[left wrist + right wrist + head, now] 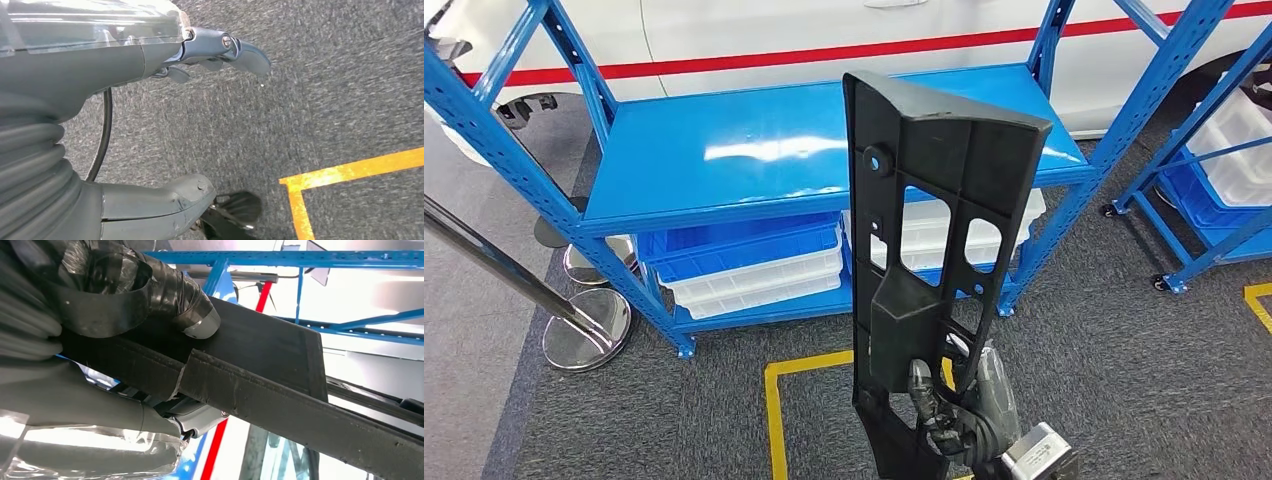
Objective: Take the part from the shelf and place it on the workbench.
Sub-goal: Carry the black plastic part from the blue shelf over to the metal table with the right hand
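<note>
Grey carpet (1124,360) with yellow floor tape (776,420) lies before a blue shelf (754,150), and from the head view we see our right hand (954,420) gripping the black part (924,250) by its lower end, upright above the hand. Our right wrist view adds a taped thumb (150,290) pressed on the part's flat face. Our left wrist view shows the left hand (100,125) over carpet, thumb and fingers apart, holding nothing.

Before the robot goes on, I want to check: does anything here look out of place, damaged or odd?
Nothing stands out. The right hand grips the black plastic part near its lower end, holding it upright before the blue shelf. The left hand holds nothing, above grey carpet.
</note>
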Tool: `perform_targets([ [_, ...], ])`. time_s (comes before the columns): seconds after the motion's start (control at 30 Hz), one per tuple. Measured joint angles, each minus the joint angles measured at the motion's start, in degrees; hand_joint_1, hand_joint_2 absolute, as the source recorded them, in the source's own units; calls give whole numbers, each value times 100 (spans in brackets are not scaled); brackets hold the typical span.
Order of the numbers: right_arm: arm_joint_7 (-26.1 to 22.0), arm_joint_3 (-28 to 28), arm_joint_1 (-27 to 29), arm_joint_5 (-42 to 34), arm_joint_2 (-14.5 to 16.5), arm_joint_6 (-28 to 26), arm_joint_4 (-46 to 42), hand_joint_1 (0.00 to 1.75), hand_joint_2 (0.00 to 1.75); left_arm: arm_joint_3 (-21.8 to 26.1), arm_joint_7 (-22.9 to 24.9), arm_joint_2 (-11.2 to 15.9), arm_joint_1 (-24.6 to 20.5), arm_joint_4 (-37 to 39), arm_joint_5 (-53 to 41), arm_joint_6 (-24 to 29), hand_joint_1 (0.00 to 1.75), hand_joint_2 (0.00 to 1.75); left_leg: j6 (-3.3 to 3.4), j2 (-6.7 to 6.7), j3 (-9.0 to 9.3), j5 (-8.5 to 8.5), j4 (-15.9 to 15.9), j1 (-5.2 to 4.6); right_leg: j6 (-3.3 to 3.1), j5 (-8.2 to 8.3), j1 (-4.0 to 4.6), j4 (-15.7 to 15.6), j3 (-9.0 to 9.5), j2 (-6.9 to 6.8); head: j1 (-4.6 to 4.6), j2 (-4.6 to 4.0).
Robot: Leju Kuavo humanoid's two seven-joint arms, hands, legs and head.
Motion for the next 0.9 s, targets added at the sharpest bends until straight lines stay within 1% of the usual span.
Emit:
perform_targets([
  [0.03, -98, -15, 75, -48, 8, 3, 1, 175, 175, 31, 1, 3, -2, -3, -20, -16, 0, 175, 28, -10, 201, -7, -318, -16, 32, 45, 0, -5, -20, -5, 0, 0],
  [0.07, -214, -37, 172, -124, 16, 11, 4, 175, 175, 69, 1, 6, -1, -6, -44, -34, 0, 175, 49, -18, 298, -36, -496, -36, 67, 92, -4, -20, -26, -9, 1, 0],
  [0.1, -331, -70, 278, -220, 32, 33, 8, 175, 175, 113, 5, 8, 7, -8, -75, -51, 0, 175, 63, -19, 312, -19, -554, -54, 104, 142, -7, -40, -27, -9, 1, 0],
  [0.13, -430, -126, 394, -337, 57, 71, 13, 175, 175, 164, 14, 8, 18, -10, -111, -65, 0, 175, 95, -5, 284, 43, -571, -43, 143, 175, -10, -58, -28, -2, 1, 0],
  [0.17, -493, -202, 511, -448, 91, 121, 21, 175, 175, 213, 29, 5, 22, -13, -155, -77, 0, 175, 136, 24, 251, 103, -606, -33, 175, 127, -14, -29, -51, 14, 2, 0],
  [0.2, -526, -289, 617, -536, 130, 170, 32, 175, 175, 257, 46, -2, 25, -17, -197, -85, 0, 175, 187, 62, 202, 169, -636, -20, 202, -23, -16, 82, -101, 28, 2, 0],
  [0.23, -541, -382, 714, -598, 172, 216, 45, 175, 175, 302, 61, -13, 28, -26, -238, -89, 0, 175, 232, 110, 141, 236, -658, -7, 228, -270, -20, 302, -181, 38, 3, 0],
  [0.27, -542, -476, 794, -625, 219, 268, 61, 175, 175, 340, 74, -27, 32, -39, -274, -91, 0, 175, 258, 157, 67, 284, -648, -17, 248, -578, -29, 634, -282, 43, 2, 0],
  [0.3, -535, -565, 864, -632, 273, 331, 75, 175, 175, 375, 84, -43, 37, -56, -308, -94, 0, 175, 274, 204, -13, 330, -626, -24, 267, -836, -34, 1021, -379, 42, 2, 0],
  [0.33, -522, -651, 926, -632, 333, 403, 90, 175, 175, 412, 96, -59, 43, -77, -342, -101, 0, 175, 273, 256, -95, 372, -596, -29, 288, -975, -38, 1358, -433, 40, 2, 0],
  [0.37, -506, -736, 981, -625, 397, 485, 102, 175, 175, 449, 106, -75, 44, -95, -374, -110, 0, 175, 266, 310, -182, 410, -556, -32, 305, -972, -42, 1555, -412, 36, 2, 0],
  [0.4, -492, -813, 1022, -613, 459, 563, 109, 175, 175, 484, 114, -91, 43, -113, -407, -121, 0, 175, 254, 366, -268, 441, -506, -32, 317, -852, -48, 1547, -290, 24, 2, 0],
  [0.43, -482, -877, 1049, -594, 513, 632, 114, 175, 175, 515, 119, -108, 43, -130, -433, -132, 0, 175, 239, 421, -351, 463, -450, -30, 324, -687, -55, 1315, -59, -13, 2, 0],
  [0.47, -477, -933, 1063, -568, 564, 699, 116, 175, 175, 543, 121, -121, 41, -143, -463, -144, 0, 175, 222, 475, -423, 477, -388, -29, 327, -592, -61, 934, 226, -94, 1, 0],
  [0.5, -476, -980, 1069, -536, 611, 768, 116, 175, 175, 573, 120, -132, 41, -159, -500, -160, 0, 175, 202, 524, -484, 490, -327, -37, 314, -585, -39, 520, 500, -208, 1, 0],
  [0.53, -476, -1020, 1070, -501, 660, 839, 116, 175, 175, 608, 115, -140, 40, -172, -540, -176, 0, 175, 178, 570, -523, 503, -286, -47, 281, -619, -17, 211, 690, -301, 0, 0],
  [0.57, -476, -1064, 1073, -465, 716, 912, 116, 175, 175, 651, 104, -147, 36, -184, -588, -194, 0, 175, 148, 615, -544, 523, -260, -58, 240, -677, 6, 26, 775, -351, 1, 0],
  [0.6, -477, -1109, 1078, -432, 771, 977, 116, 175, 175, 699, 92, -155, 32, -195, -632, -209, 0, 175, 114, 662, -556, 550, -251, -65, 185, -687, 32, -32, 782, -343, 1, 0],
  [0.63, -478, -1152, 1086, -408, 822, 1025, 116, 175, 175, 745, 80, -161, 26, -202, -668, -220, 0, 175, 79, 711, -559, 580, -254, -64, 124, -649, 31, -32, 741, -286, 0, 0],
  [0.67, -479, -1192, 1092, -392, 868, 1058, 116, 175, 175, 783, 72, -168, 20, -208, -692, -227, 0, 175, 39, 699, -575, 564, -233, -53, 64, -602, 25, -49, 698, -233, 2, 0],
  [0.7, -479, -1222, 1092, -383, 903, 1075, 116, 175, 175, 814, 69, -173, 20, -213, -706, -230, 0, 175, 3, 604, -614, 459, -158, -38, 2, -542, 19, -57, 643, -182, 2, 0],
  [0.73, -479, -1246, 1091, -377, 938, 1087, 116, 175, 175, 840, 68, -176, 25, -217, -714, -231, 0, 175, -31, 445, -681, 250, 23, -24, -50, -472, 8, -68, 574, -129, 1, 0],
  [0.77, -479, -1263, 1090, -372, 968, 1093, 116, 175, 175, 865, 67, -180, 34, -223, -718, -232, 0, 175, -55, 257, -771, -42, 317, -11, -87, -401, 3, -69, 496, -71, 1, 0],
  [0.8, -479, -1275, 1089, -368, 993, 1096, 116, 175, 175, 890, 67, -182, 43, -230, -720, -233, 0, 175, -66, 115, -867, -336, 686, -6, -106, -330, 8, -64, 407, -4, 0, 0],
  [0.83, -479, -1287, 1089, -364, 1013, 1097, 118, 175, 175, 914, 67, -183, 49, -237, -721, -233, 0, 175, -65, 43, -931, -547, 1050, -5, -115, -258, 20, -55, 313, 68, 0, 0],
  [0.87, -479, -1298, 1091, -362, 1024, 1097, 120, 175, 175, 932, 67, -184, 50, -241, -721, -233, 0, 175, -52, 17, -932, -629, 1286, -8, -119, -192, 34, -42, 224, 141, 1, 0],
  [0.9, -479, -1310, 1092, -358, 1034, 1097, 121, 175, 175, 943, 67, -185, 47, -244, -721, -233, 0, 175, -27, 6, -845, -583, 1332, -12, -119, -131, 48, -27, 138, 214, 0, 0],
])
